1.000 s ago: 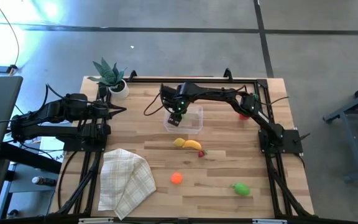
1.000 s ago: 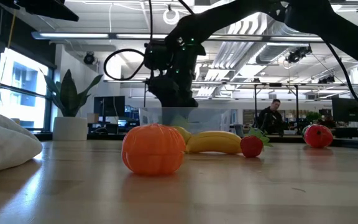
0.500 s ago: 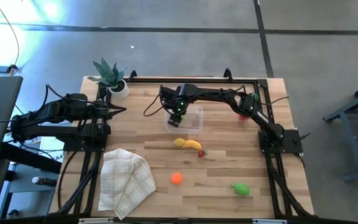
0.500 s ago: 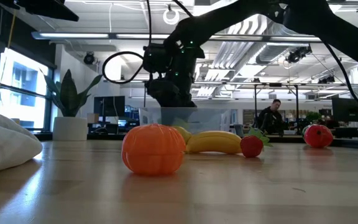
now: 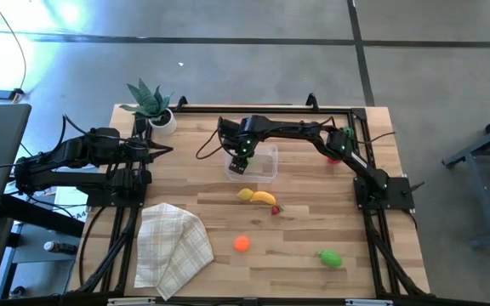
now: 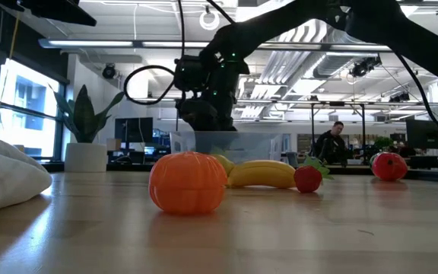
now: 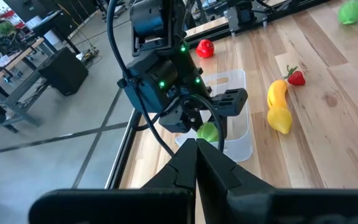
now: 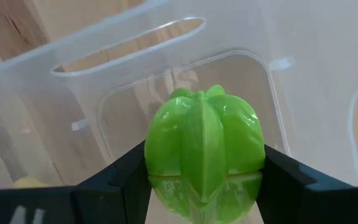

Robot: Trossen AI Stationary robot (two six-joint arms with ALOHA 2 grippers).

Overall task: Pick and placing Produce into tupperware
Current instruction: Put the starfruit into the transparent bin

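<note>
Right wrist view shows the right gripper (image 8: pixel 201 186) clenched on a ribbed green piece (image 8: pixel 202 140), held directly over the open mouth of the tupperware (image 8: pixel 303 93), whose bare floor lies beneath it. From overhead, that container (image 5: pixel 263 167) sits mid-table under the reaching right arm, so the step in hand looks like the placing of this piece. What the next move calls for is probably a short lowering and a parting of the fingers so the piece drops inside the walls. The left gripper (image 5: pixel 165 150) waits with fingers together near the plant (image 5: pixel 150 101).
</note>
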